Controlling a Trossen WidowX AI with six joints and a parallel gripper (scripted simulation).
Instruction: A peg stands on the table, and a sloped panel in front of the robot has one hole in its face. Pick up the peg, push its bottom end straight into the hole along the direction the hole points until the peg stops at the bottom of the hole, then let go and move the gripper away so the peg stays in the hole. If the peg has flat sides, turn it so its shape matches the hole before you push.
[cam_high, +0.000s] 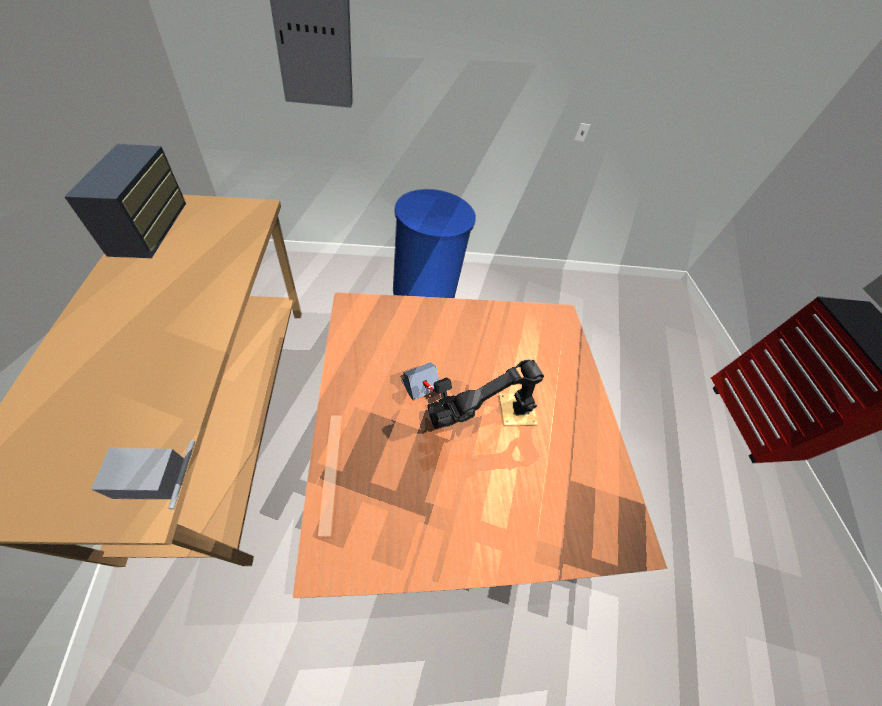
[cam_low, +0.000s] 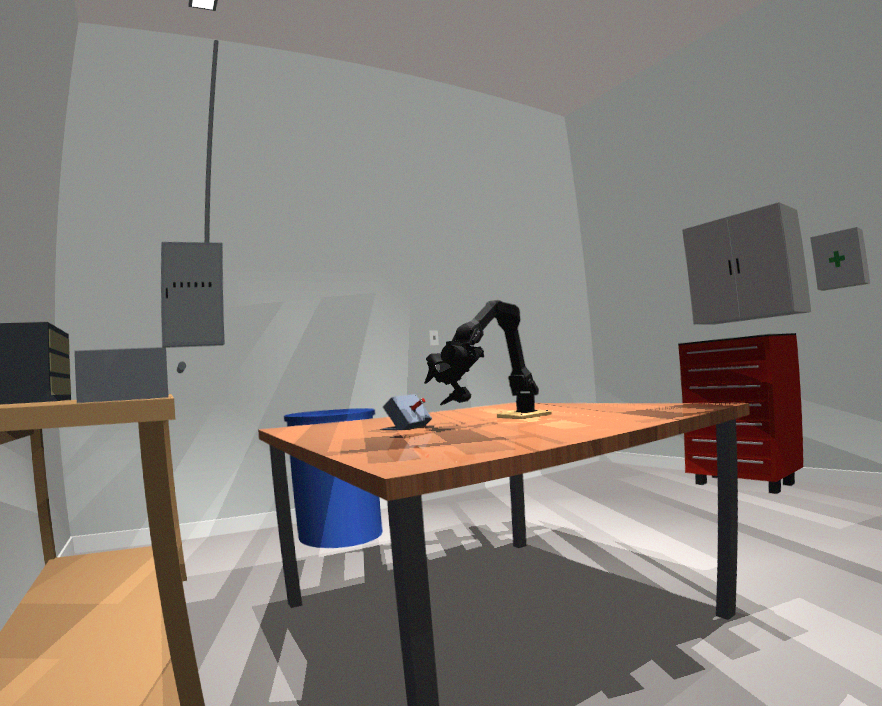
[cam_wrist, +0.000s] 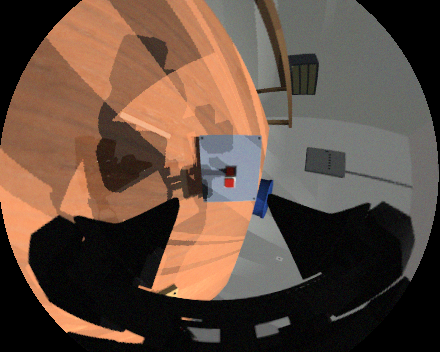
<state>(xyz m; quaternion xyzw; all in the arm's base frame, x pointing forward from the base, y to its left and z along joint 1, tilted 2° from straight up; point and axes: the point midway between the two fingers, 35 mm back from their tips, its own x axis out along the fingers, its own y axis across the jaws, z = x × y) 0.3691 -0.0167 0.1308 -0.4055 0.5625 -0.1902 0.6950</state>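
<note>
The red square-sided peg (cam_high: 427, 384) (cam_low: 417, 404) (cam_wrist: 229, 182) sticks out of the face of the grey-blue sloped panel (cam_high: 415, 374) (cam_low: 399, 410) (cam_wrist: 245, 150). Its bottom end is inside the hole, and the top end faces the wrist camera. The flat sides look lined up with the panel edges. How deep the hidden end sits cannot be told. My gripper (cam_low: 434, 392) (cam_wrist: 224, 201) is open and empty, backed off in front of the panel. The fingers stand wide on both sides in the wrist view and do not touch the peg; a gap shows in the exterior view.
The panel stands on the wooden table (cam_high: 367, 316) (cam_low: 456, 450). The arm's base plate (cam_high: 509, 419) (cam_low: 507, 414) is behind the gripper. A pale strip (cam_high: 330, 474) lies near the table's left edge. A blue barrel (cam_high: 428, 257) (cam_low: 338, 507) stands beyond the table.
</note>
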